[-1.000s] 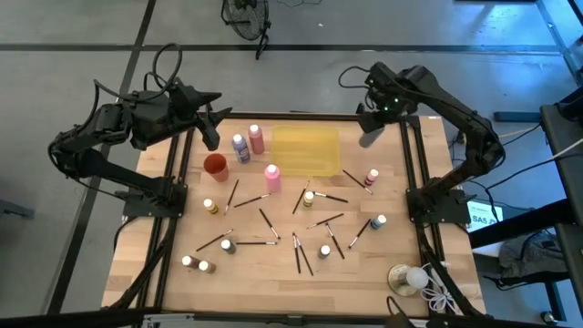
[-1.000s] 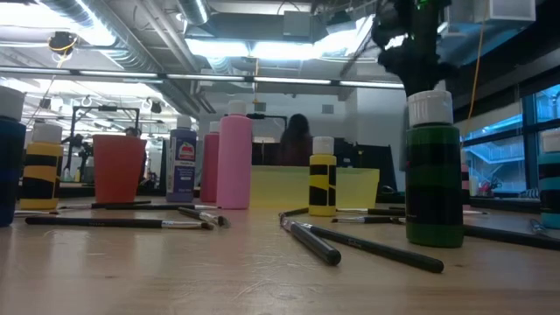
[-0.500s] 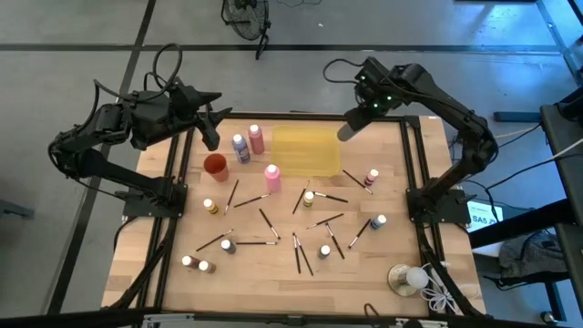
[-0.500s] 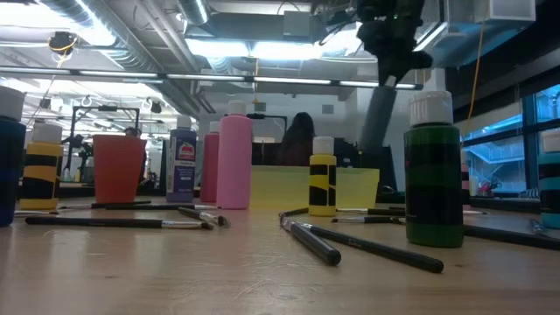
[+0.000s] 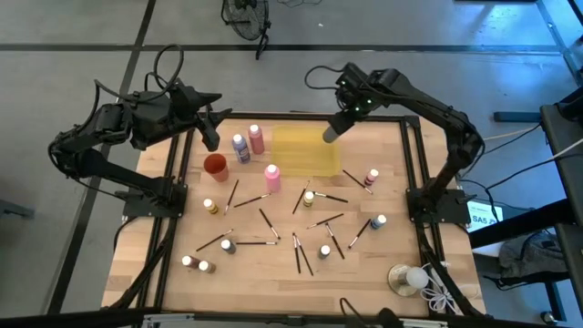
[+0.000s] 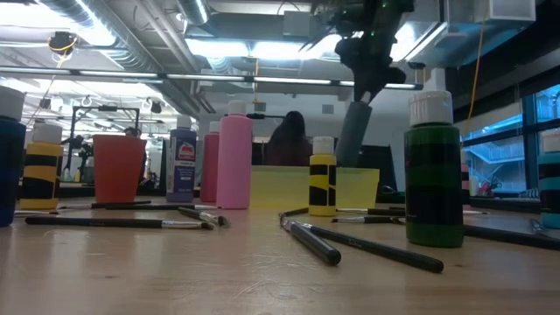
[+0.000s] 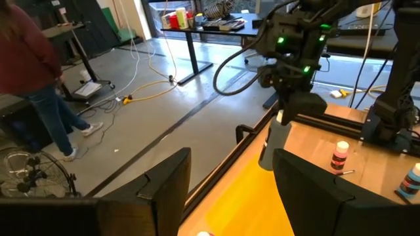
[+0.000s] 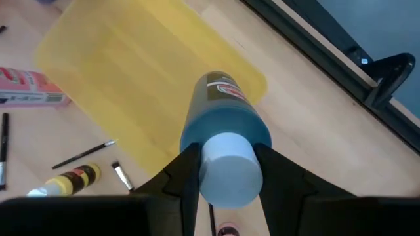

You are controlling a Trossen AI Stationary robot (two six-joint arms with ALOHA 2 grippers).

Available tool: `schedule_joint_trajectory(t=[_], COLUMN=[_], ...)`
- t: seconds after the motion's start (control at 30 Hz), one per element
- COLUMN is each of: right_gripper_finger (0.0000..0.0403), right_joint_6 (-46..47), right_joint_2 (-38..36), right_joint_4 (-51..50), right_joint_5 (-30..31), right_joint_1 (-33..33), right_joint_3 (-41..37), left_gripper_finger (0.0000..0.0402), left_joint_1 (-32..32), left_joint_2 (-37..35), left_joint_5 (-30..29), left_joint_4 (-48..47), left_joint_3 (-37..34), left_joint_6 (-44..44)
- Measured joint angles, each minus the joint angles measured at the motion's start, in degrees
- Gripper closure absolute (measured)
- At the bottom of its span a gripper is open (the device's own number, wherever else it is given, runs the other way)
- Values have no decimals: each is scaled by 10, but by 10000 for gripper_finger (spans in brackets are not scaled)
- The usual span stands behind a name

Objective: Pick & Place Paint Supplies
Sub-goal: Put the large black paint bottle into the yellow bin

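Blue bottle [image 8: 223,134] is clamped at its white cap between the right fingers [image 8: 226,174], hanging body-down over the far edge of the yellow tray [image 5: 305,150]. Judged rigid, light and smooth-walled; the cap gives the surer hold. Left fingers [image 7: 230,180] stand apart, grasping nothing, above the desk's [image 5: 264,273] far left corner. Brushes [image 5: 301,253] and other bottles lie scattered below.
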Motion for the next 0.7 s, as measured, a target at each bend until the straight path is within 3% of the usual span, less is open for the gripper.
schedule_joint_trajectory(t=[0.57,0.7], right_gripper_finger=[280,280], right_joint_6=[-19,-19], right_joint_2=[45,45], right_joint_4=[-4,-26], right_joint_5=[32,65], right_joint_1=[-6,-7], right_joint_3=[0,0], left_gripper_finger=[190,190], left_joint_1=[0,0], left_joint_2=[0,0], left_joint_5=[0,0], left_joint_4=[0,0], left_joint_3=[0,0], left_joint_6=[0,0])
